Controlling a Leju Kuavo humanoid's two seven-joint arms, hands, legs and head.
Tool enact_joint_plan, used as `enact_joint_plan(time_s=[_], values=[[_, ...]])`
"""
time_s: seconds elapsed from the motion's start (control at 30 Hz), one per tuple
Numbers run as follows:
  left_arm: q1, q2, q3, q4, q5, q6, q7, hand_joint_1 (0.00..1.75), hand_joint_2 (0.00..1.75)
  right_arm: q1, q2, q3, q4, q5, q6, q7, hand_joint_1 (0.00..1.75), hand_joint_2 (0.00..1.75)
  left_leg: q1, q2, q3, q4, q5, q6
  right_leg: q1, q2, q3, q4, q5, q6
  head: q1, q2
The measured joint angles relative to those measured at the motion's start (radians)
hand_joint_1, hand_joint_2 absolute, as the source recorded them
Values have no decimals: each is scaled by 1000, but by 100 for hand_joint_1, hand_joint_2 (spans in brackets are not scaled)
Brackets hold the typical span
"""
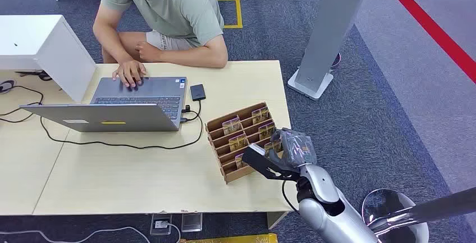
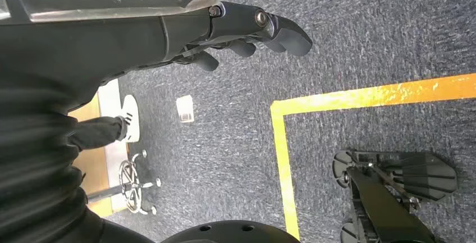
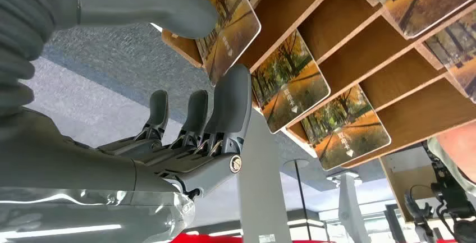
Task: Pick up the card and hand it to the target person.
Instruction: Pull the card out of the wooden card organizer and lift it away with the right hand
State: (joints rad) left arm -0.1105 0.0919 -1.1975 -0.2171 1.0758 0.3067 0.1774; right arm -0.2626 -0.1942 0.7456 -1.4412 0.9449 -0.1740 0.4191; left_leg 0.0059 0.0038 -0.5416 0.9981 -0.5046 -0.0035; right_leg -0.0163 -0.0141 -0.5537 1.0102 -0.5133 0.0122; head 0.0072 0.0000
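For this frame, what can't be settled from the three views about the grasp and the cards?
- Whether the right hand already pinches a card: in the head view the hand covers the rack's near end; in the right wrist view thumb and fingers flank the card, contact unclear.
- Card print: too small in the head view.
- The person's head: cut off by the top edge.
- Left hand: the fingers curl, their undersides hidden.
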Motion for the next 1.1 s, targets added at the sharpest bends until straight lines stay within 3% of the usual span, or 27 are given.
enact_joint_plan(time_s=[1.1], values=[[0, -1, 0, 0, 9, 7, 11, 0, 175, -2, 0, 3, 29, -23, 1, 9, 88, 175, 0, 0, 0, 0, 0, 0, 0, 0, 0, 0, 0, 0, 0, 0]])
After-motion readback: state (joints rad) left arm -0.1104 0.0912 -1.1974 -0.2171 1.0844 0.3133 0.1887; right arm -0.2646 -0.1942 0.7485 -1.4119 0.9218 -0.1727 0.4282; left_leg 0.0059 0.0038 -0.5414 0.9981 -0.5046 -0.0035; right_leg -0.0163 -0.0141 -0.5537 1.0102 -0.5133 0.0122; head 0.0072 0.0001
